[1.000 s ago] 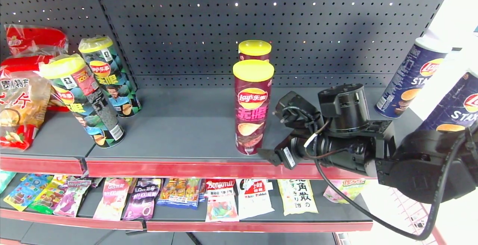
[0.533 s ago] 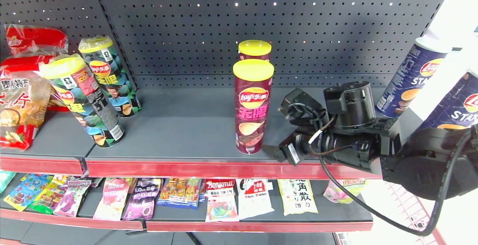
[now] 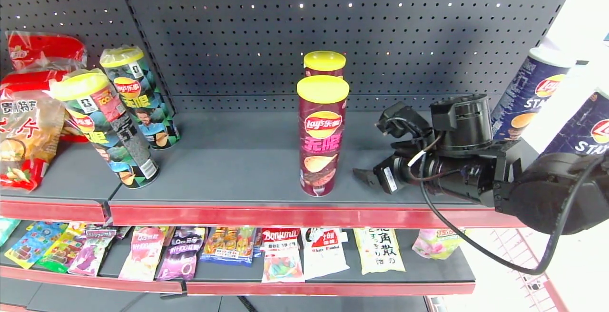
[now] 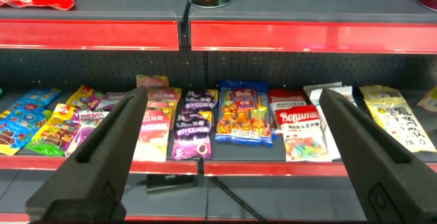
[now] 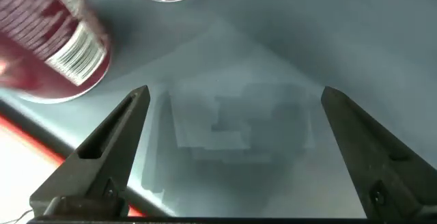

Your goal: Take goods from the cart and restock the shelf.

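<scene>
The right gripper (image 5: 235, 94) hangs over the grey metal shelf with a red front lip (image 3: 228, 164), jaws wide apart and empty. It is just beside a maroon cardboard crisp tube with a yellow lid (image 3: 319, 145), which stands upright near the shelf's front edge. The left gripper (image 4: 233, 93), jaws equally wide and empty, faces colourful snack packets (image 4: 239, 115) on the tier below. Any pull-back is best made straight out, away from the tube, so as not to topple it.
</scene>
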